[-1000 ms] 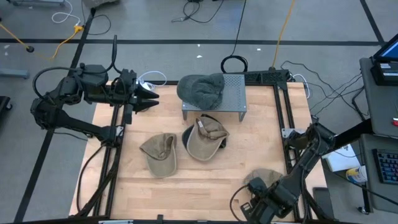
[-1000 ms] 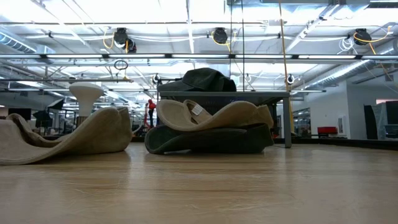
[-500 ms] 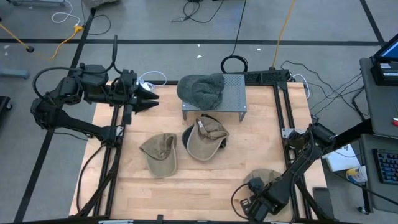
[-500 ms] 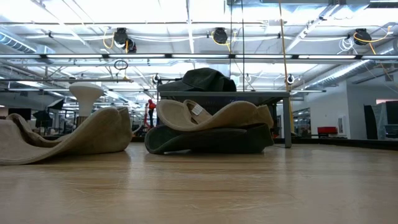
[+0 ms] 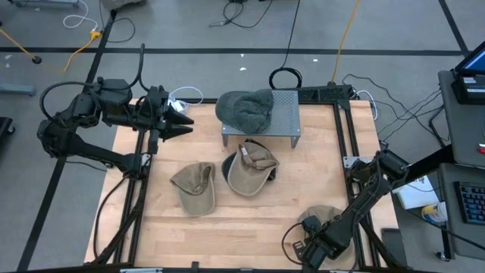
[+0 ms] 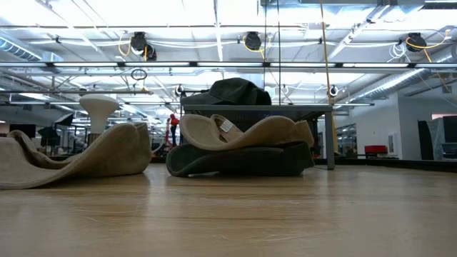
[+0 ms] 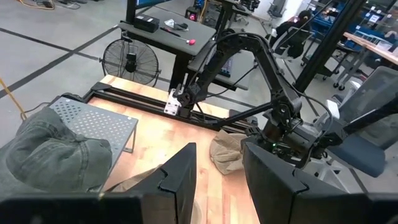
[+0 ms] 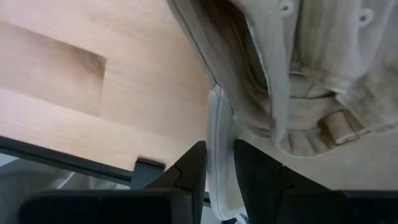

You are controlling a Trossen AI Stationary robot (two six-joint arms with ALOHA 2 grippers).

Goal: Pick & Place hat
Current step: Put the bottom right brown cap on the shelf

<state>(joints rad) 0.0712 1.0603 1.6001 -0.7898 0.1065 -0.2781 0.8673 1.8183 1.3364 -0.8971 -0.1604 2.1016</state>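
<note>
A tan hat [image 5: 324,216] lies at the table's near right corner. My right gripper [image 5: 312,236] stands over its near edge, pointing steeply down, part open around it. A dark green hat [image 5: 246,110] sits on the perforated metal stand [image 5: 286,114] at the far middle. Another tan hat [image 5: 250,168] rests on a dark hat [image 6: 235,161] in front of the stand, and a third tan hat [image 5: 195,187] lies left of them. My left gripper [image 5: 186,121] hangs open, high above the far left of the table. My right gripper has a pale edge strip of the hat [image 8: 219,146] between its two parted fingers [image 8: 194,167], beside the hat's back strap [image 8: 333,124]. The fingers come from above, slanting down. The rest of the hat lies on the table [image 8: 87,93].
Black frame rails [image 5: 345,129] run along the table's left and right sides. The table's near edge [image 8: 74,163] lies right beside my right gripper. Bare wood [image 5: 250,220] lies between the hats and the near edge.
My right gripper has sunk toward the table at the near right corner and has rolled a little. The hats lie as before.
</note>
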